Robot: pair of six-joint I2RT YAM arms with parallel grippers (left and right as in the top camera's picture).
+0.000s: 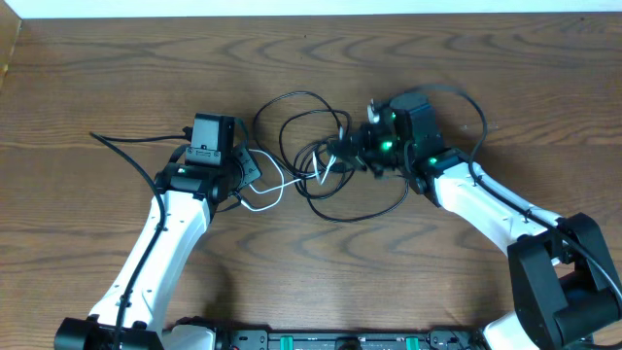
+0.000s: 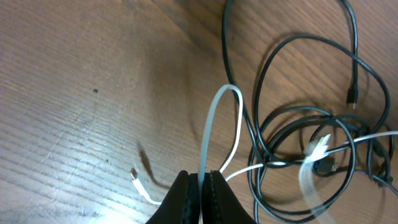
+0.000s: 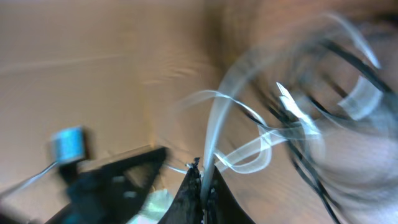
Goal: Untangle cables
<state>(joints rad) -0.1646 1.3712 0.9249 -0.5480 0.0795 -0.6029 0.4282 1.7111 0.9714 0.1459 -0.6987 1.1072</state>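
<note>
Cables lie in a loose tangle at the middle of the wood-grain tabletop (image 1: 97, 78): several thin black cables (image 1: 313, 146) looped over one another, with one white cable (image 2: 208, 124) threaded through them. From above I cannot follow any single black strand through the knot, since the crossings pile up under the right arm's wrist, which hides part of the bundle. Green lights (image 1: 387, 146) glow on that wrist.

My left gripper (image 2: 202, 183) has its jaws pressed together on the white cable, which rises out of them in a narrow hairpin loop and runs off into the black coils. Only the dark tips of the jaws show at the bottom edge of the left wrist view. A small white plug (image 2: 135, 175) hangs above the wood just beside them, and a small black plug end (image 2: 352, 98) points down inside one of the upper loops.

The right wrist view is badly smeared — streaks of pale and dark strands, nothing sharp. I can make out the right gripper (image 3: 202, 180) with its jaws closed to a point, and a pale strand running up from between them, so they look pinched on the white cable too. A blurred blue shape (image 3: 67, 142) sits at the left; I cannot tell what it is.

Pale markings on the left wrist's housing are too small to read.
</note>
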